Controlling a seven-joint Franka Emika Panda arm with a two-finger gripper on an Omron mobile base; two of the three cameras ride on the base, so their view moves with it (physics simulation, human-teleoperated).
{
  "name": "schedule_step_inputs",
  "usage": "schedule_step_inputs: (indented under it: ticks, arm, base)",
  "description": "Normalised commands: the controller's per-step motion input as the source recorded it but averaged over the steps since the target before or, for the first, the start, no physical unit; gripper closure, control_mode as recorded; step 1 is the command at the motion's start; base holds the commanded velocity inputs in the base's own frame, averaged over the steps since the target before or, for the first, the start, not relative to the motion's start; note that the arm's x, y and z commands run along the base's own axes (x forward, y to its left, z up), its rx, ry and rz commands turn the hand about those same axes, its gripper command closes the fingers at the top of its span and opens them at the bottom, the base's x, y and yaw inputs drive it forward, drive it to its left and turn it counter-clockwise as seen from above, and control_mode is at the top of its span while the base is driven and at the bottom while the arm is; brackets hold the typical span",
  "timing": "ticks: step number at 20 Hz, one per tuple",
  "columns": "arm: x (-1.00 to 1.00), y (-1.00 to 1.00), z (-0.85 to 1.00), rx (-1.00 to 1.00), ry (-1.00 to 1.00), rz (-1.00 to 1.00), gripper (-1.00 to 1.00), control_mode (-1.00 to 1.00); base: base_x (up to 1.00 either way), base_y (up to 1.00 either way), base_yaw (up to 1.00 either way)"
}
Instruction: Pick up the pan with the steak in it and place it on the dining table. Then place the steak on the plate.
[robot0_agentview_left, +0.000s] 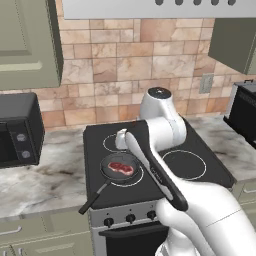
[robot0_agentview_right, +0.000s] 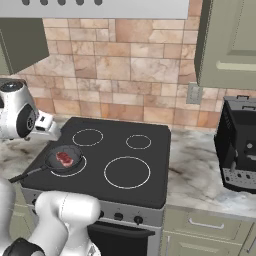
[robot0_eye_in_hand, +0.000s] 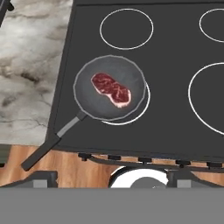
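**Claw high above the stove, pan on the front burner**

The gripper (robot0_eye_in_hand: 112, 183) hangs above the stove's front edge; its dark tips sit wide apart at the bottom of the hand view, apparently open, holding and touching nothing. Below it the pan (robot0_eye_in_hand: 109, 87) rests on the front-left burner ring of the black stove (robot0_eye_in_hand: 175, 127), its handle (robot0_eye_in_hand: 46, 148) reaching past the front edge. The steak (robot0_eye_in_hand: 111, 90) lies flat inside the pan. Farther off, a marble worktop (robot0_agentview_left: 45, 175) carries a black microwave (robot0_agentview_left: 17, 130); a black coffee machine (robot0_agentview_right: 240, 150) stands on the other side.

Glossy white arm (robot0_agentview_left: 200, 210), dark joints
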Motion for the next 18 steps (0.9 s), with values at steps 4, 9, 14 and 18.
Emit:
schedule_step_inputs:
  ticks: [4,9,14,18]
  arm:
    - [-0.09,0.58,-0.34,0.04,0.0,-0.04,-1.0,-1.0]
    - [0.0,0.52,-0.39,0.06,0.0,-0.07,-1.0,-1.0]
    - [0.0,0.43,-0.45,0.07,0.01,-0.08,-1.0,-1.0]
    - [0.01,0.36,-0.5,0.07,0.04,-0.08,-1.0,-1.0]
  base:
    - [0.0,0.0,0.0]
    - [0.0,0.0,0.0]
    - [0.0,0.0,0.0]
    - [0.0,0.0,0.0]
